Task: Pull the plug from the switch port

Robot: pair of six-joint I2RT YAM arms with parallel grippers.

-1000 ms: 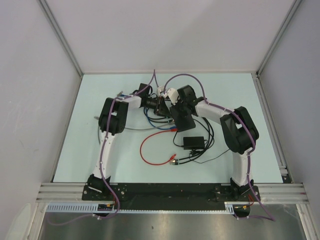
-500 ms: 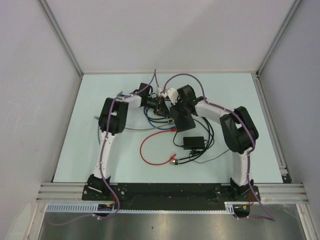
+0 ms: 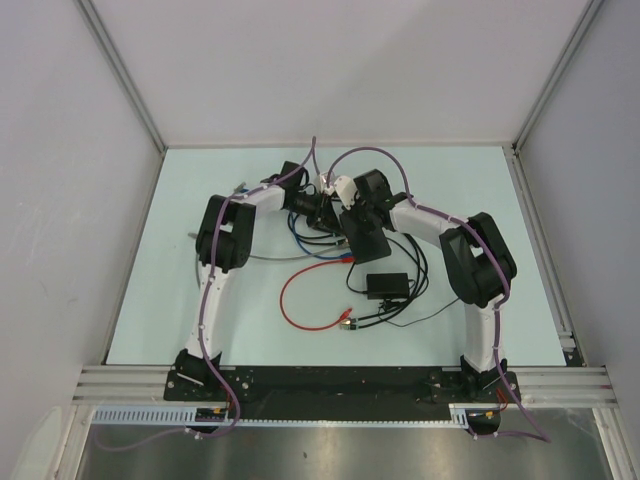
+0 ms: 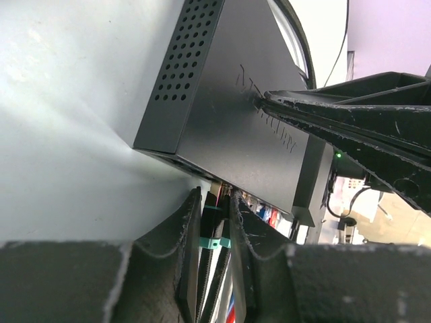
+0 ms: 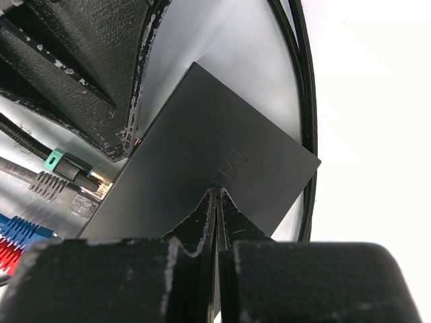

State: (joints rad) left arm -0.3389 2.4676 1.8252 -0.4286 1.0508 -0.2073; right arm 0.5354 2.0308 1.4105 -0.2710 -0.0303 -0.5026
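1 plug (image 4: 211, 229), seemingly pinched, at switch (image 4: 229, 114) edge

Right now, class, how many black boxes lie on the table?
2. The switch lies midway across the table, under the right hand; the smaller black box lies beside it, toward the near edge. More may be hidden beneath the arms.
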